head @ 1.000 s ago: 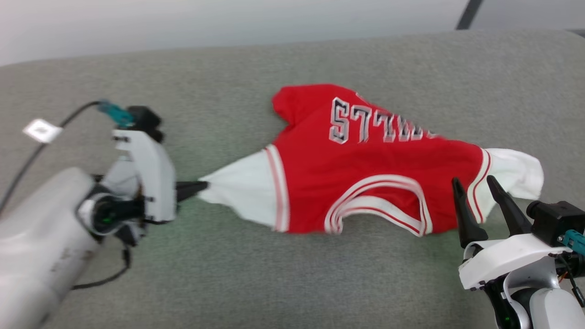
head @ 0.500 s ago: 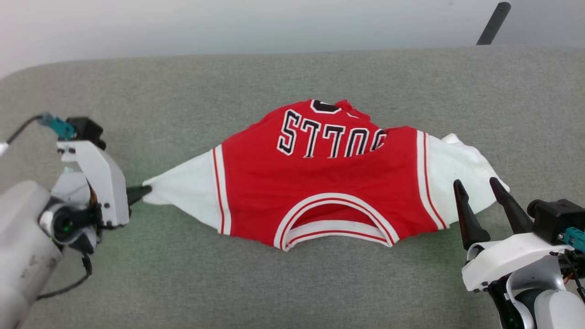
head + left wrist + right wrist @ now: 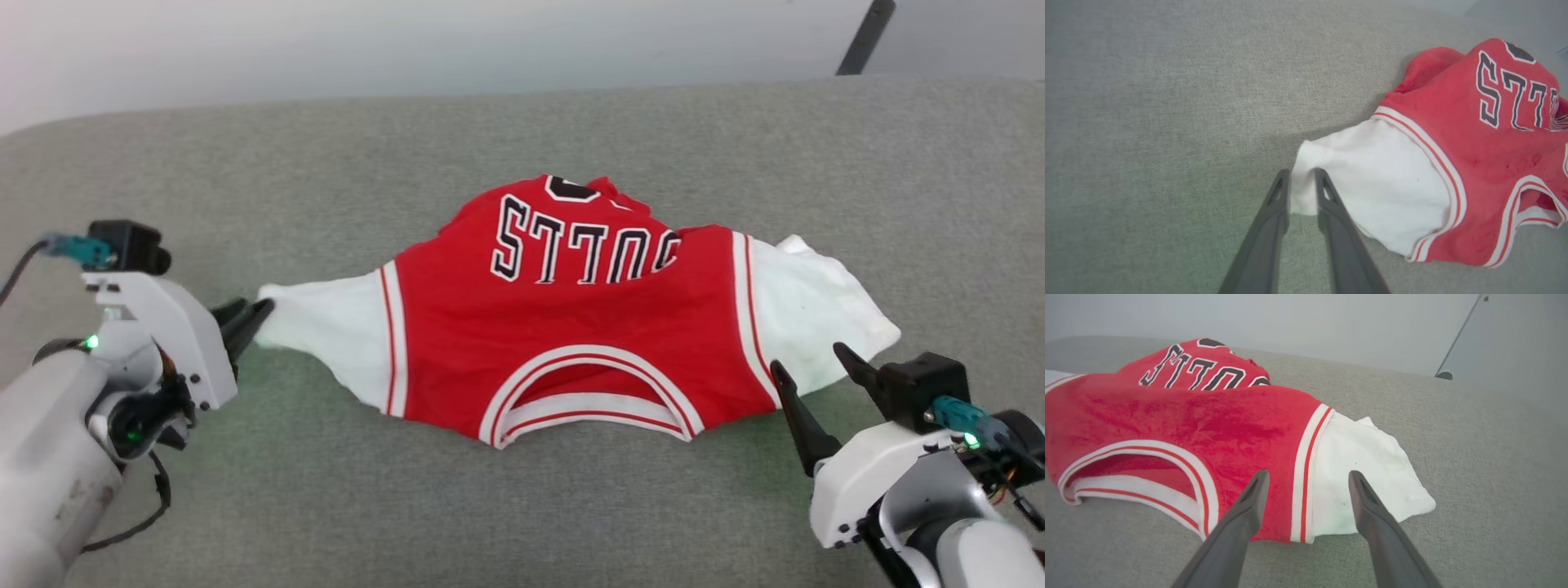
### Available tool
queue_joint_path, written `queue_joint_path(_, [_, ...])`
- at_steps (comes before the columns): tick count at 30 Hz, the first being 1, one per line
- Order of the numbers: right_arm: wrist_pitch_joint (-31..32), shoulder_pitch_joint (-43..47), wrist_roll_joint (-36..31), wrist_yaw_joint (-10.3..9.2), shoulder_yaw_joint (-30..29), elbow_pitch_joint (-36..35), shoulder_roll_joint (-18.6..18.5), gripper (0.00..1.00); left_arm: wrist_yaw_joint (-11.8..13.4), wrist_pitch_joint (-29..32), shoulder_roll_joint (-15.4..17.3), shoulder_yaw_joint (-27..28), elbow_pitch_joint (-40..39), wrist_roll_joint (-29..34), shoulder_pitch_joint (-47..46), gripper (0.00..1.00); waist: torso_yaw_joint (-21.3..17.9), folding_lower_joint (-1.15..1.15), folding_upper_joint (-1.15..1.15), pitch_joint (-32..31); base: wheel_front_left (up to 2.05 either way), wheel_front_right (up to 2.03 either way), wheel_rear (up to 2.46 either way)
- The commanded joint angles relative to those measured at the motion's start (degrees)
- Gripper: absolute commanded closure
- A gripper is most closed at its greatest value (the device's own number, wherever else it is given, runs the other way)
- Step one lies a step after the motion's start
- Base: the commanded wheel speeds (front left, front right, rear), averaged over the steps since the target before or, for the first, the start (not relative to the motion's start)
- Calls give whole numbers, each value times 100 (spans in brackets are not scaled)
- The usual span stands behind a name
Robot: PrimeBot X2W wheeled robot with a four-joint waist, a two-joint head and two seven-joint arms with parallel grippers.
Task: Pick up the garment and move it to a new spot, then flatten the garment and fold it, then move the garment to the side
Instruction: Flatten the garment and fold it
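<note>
Left gripper point(image 3: 255, 314) point(image 3: 1301, 192): jaws a narrow way apart. The end of the left-hand sleeve point(image 3: 1372, 183) lies between the two fingertips. The cloth there looks slack rather than pinched. Nothing else is between the fingers.

Right gripper point(image 3: 804, 359) point(image 3: 1308, 475): jaws wide apart, holding nothing. In the right wrist view the two tips stand either side of the striped seam where the right-hand sleeve point(image 3: 1359, 465) meets the red body. Cannot tell whether the tips touch the cloth.

Garment point(image 3: 571, 327) point(image 3: 1474, 163) point(image 3: 1208, 416): lies on the grey surface point(image 3: 522, 506) between the two grippers, one white sleeve reaching out to each.
- From the left gripper it runs straight ahead of the fingertips and off to their right.
- From the right gripper the red body spreads ahead and to the left of the fingers.
- The collar opening faces the robot; the black lettering sits on the far side, upside down in the head view.
- The far part is bunched and rumpled, not flat.
</note>
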Motion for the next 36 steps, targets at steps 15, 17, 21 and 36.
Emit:
queue_joint_path(15, [1673,-615,1182,-6,1434,-223,-2708,0,283,-2614,-241,280,-811,1029,1169,0,897,0,0,-56,0,0,0])
queue_joint_path(17, [1861,-660,1411,-6,1646,-254,-3103,0,467,-2625,-318,650,-1104,1414,1337,0,1044,0,0,-5,0,0,0])
queue_joint_path(21, [2131,-845,1865,-6,2030,-284,-3863,0,665,-2613,-554,1481,-1673,2233,2003,0,1282,0,0,113,0,0,0])
queue_joint_path(36, [2059,-1460,2538,-6,3347,525,-4628,81,343,-2616,-1170,3036,-2272,3873,2958,0,1599,0,0,437,0,0,0])
